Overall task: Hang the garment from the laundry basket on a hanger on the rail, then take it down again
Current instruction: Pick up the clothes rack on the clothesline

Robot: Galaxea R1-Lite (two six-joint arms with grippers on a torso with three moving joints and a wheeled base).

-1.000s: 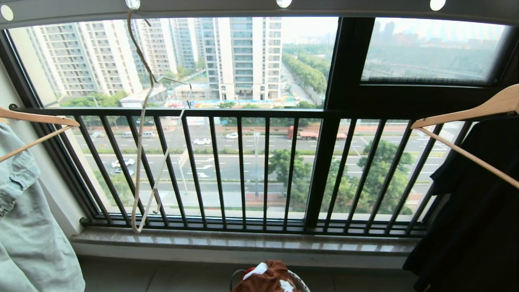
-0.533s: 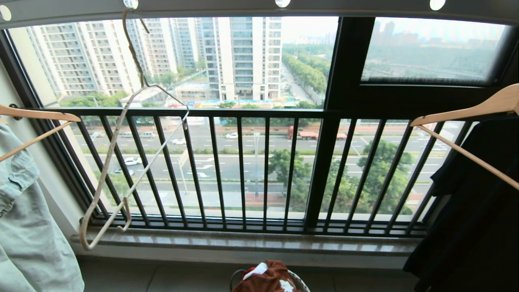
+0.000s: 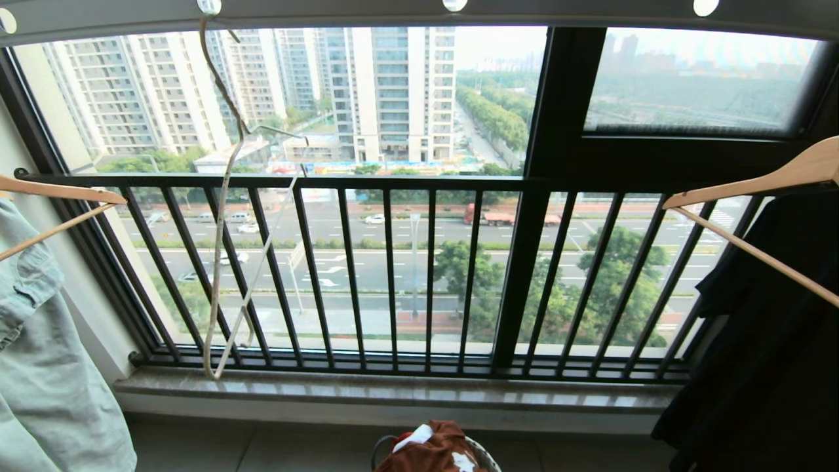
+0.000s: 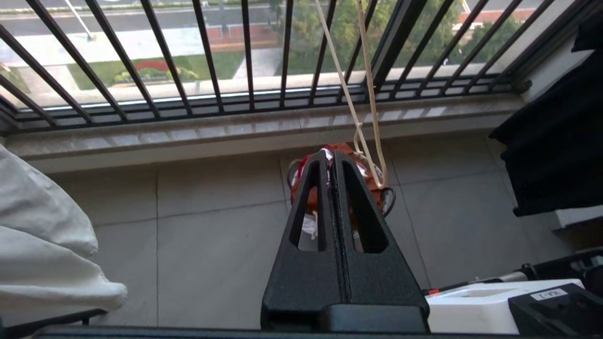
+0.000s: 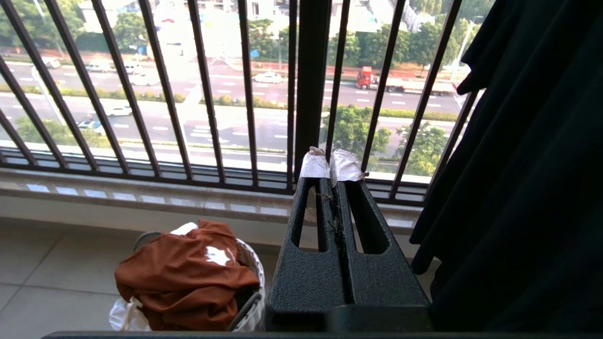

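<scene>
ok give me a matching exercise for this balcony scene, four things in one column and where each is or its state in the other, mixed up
Things:
1. rust-brown shorts
2. wire hanger
3. pale green garment
4. left gripper

Places or states:
A. hooked on the rail
B. shut, holding nothing
C. bundled in the laundry basket
D. on a wooden hanger

Pairs: 1-C, 2-A, 3-D, 4-B

you get bright daylight through the window (image 3: 393, 131); the far skyline is hazy, the black garment (image 3: 760, 341) on the right lacks detail, straight edges bow.
</scene>
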